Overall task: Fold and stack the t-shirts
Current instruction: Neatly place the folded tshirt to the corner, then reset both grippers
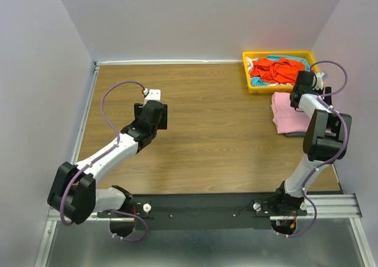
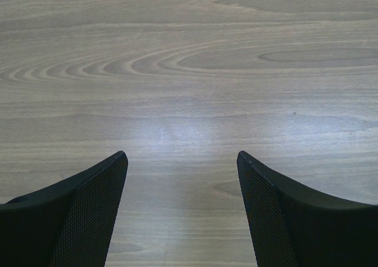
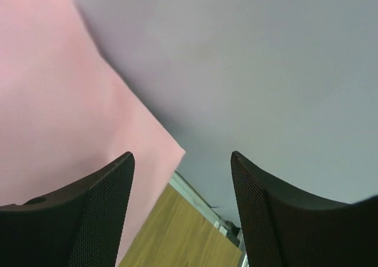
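A folded light pink t-shirt (image 1: 287,113) lies on the table at the far right, with a thin dark grey edge (image 1: 293,134) showing under its near side. An orange-red t-shirt (image 1: 275,70) lies crumpled on a turquoise one (image 1: 297,60) in the yellow tray. My right gripper (image 1: 313,79) hovers over the pink shirt's far end beside the tray. It is open and empty (image 3: 180,155), with the pink t-shirt (image 3: 53,101) to its left. My left gripper (image 1: 152,100) hangs open (image 2: 182,153) over bare wood at centre left.
The yellow tray (image 1: 277,90) stands in the back right corner against the walls. The right wall (image 3: 266,72) is close in front of the right gripper. A metal rail (image 1: 85,110) edges the table's left side.
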`<action>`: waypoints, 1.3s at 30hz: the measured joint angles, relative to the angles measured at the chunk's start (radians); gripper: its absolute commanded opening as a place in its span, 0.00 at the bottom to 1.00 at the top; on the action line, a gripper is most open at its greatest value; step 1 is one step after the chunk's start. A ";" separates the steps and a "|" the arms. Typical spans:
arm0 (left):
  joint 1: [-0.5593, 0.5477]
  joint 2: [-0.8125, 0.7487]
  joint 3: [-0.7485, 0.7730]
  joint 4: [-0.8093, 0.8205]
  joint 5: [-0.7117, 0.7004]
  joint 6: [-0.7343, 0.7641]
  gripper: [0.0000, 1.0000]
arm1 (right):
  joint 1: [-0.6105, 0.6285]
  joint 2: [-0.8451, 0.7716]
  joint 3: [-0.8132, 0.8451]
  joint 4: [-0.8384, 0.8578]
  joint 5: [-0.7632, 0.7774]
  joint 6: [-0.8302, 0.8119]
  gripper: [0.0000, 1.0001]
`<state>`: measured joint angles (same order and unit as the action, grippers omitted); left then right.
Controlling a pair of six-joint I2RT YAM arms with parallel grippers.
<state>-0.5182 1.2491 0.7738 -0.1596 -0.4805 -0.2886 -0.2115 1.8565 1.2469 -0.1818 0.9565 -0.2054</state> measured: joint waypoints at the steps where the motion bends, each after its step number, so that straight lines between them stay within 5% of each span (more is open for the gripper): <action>1: 0.000 0.000 0.000 0.000 0.002 0.000 0.82 | 0.000 0.000 0.002 0.002 0.025 0.002 0.77; 8: 0.000 -0.037 0.000 0.001 0.023 0.000 0.82 | 0.000 -0.064 -0.004 0.001 0.122 0.024 0.94; 13: 0.000 -0.081 0.000 0.001 0.047 -0.006 0.83 | 0.000 -0.296 -0.013 -0.081 0.089 0.101 1.00; 27: 0.000 -0.359 0.071 -0.022 0.060 -0.065 0.85 | 0.071 -1.176 -0.112 -0.255 -0.459 0.421 1.00; 39: 0.000 -0.794 -0.179 0.053 -0.087 -0.095 0.86 | 0.235 -1.492 -0.269 -0.339 -0.562 0.403 1.00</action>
<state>-0.5182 0.4549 0.5945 -0.1066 -0.5671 -0.3840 0.0235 0.3649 0.9779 -0.5209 0.3950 0.1974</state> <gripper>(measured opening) 0.853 0.997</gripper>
